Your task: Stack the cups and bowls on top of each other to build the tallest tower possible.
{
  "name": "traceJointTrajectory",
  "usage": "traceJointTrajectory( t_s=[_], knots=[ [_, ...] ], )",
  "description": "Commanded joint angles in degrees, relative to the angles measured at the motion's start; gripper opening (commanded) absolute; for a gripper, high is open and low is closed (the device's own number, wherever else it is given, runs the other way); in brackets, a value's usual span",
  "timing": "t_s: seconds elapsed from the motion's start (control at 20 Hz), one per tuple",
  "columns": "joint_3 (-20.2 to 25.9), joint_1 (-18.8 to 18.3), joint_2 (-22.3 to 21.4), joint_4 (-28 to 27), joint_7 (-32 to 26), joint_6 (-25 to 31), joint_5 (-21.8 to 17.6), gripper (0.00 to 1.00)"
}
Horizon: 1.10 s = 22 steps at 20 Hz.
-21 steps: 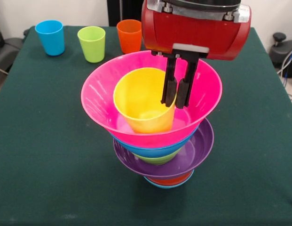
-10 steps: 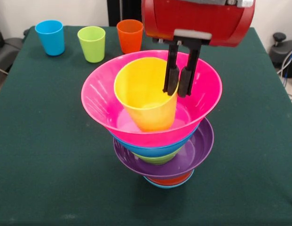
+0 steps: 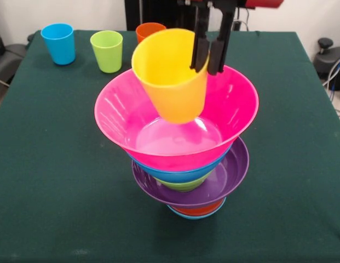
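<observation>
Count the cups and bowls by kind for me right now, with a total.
Cups: 4: yellow cup held by the gripper, blue cup, lime green cup, orange cup.
Bowls: 6: pink bowl, blue bowl, green bowl, purple bowl, orange bowl, light-blue bowl.
Total: 10.

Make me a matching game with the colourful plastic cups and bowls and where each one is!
Things:
1. yellow plastic cup
2. large pink plastic bowl
3. wide purple plastic bowl
4. blue plastic cup

Places:
A. standing on the green table
B. top of the tower
C. held by the gripper
D. low in the tower

Pairs: 1-C, 2-B, 3-D, 4-A
</observation>
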Motion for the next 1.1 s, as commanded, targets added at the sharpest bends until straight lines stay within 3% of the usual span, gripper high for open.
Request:
traceJointTrajectory(
  t_s=[0.05, 0.75, 1.1],
  knots=[
    [-0.4, 0.6, -2.3, 12.1, 4.4, -4.7, -0.2, 0.0],
    [-1.7, 1.3, -1.2, 12.7, 5.2, -8.3, -0.4, 0.0],
    [-2.6, 1.6, -1.7, 16.0, 5.7, -12.2, -0.3, 0.0]
  ],
)
